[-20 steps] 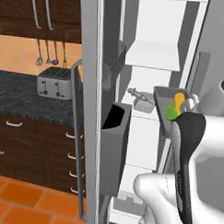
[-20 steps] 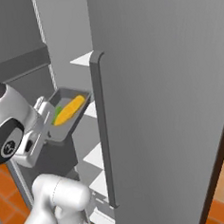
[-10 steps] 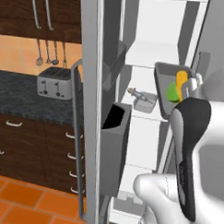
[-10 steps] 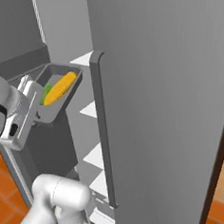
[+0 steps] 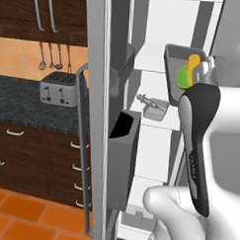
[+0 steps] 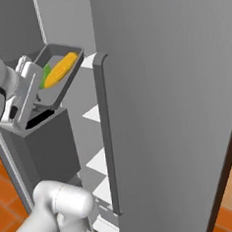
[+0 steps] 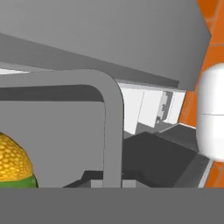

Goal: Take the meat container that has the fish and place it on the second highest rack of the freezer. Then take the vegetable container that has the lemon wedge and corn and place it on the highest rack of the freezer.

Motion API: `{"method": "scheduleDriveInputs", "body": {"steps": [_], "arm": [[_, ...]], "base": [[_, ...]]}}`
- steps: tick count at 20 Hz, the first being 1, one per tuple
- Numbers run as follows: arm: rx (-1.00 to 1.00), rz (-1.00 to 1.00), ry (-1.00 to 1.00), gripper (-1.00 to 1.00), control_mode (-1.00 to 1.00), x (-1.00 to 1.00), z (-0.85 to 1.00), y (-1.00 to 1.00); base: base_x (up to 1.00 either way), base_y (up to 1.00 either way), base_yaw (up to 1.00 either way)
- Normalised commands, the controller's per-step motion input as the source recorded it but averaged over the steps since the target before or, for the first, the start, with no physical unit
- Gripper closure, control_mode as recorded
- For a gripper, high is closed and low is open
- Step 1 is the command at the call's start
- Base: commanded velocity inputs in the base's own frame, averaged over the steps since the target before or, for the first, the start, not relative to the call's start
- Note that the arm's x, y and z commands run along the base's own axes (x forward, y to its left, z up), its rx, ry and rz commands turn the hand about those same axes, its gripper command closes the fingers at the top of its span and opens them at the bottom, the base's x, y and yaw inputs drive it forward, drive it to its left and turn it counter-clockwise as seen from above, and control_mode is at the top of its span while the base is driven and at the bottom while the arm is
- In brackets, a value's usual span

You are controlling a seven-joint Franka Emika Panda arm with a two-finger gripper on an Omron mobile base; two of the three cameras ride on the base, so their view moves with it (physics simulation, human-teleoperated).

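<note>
My gripper [image 5: 205,68] is shut on the near rim of the vegetable container [image 5: 175,65], a grey tray held tilted in the air in front of the open freezer [image 5: 160,25], level with its top white shelf [image 5: 149,56]. The yellow corn [image 5: 193,62] and the green lemon wedge [image 5: 183,78] lie inside it. From the right I see the same tray [image 6: 59,90], corn [image 6: 60,69] and gripper [image 6: 30,83]. The hand view has the tray's rim [image 7: 112,131] and the corn's end [image 7: 13,164] close up. The meat container [image 5: 155,108] with the fish [image 5: 145,99] rests on the shelf below.
The open freezer door [image 5: 95,116] stands at the left with dark bins [image 5: 122,161] on its inner side. The closed right door with its long handle [image 6: 107,138] is close beside the tray. A toaster [image 5: 59,87] sits on the dark counter [image 5: 23,108] further left.
The arm has lifted the vegetable container from about the meat container's height to the level of the top shelf, and the tray now tilts more steeply. The meat container has stayed put.
</note>
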Motion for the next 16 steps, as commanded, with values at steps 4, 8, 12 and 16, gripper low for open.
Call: {"method": "scheduleDriveInputs", "body": {"steps": [4,8,12,16], "arm": [[0.0,-0.06,0.0,1.0,-1.0,0.64,0.36,-0.01],[0.0,-0.05,0.0,1.0,-1.0,0.63,0.17,-0.06],[-0.01,-0.02,-0.02,1.0,-1.0,0.51,0.04,-0.13],[-0.04,-0.01,-0.09,1.0,-1.0,0.34,0.0,-0.09]], "base": [[0.0,0.0,0.0],[0.0,0.0,0.0],[0.0,0.0,0.0],[0.0,0.0,0.0]]}}
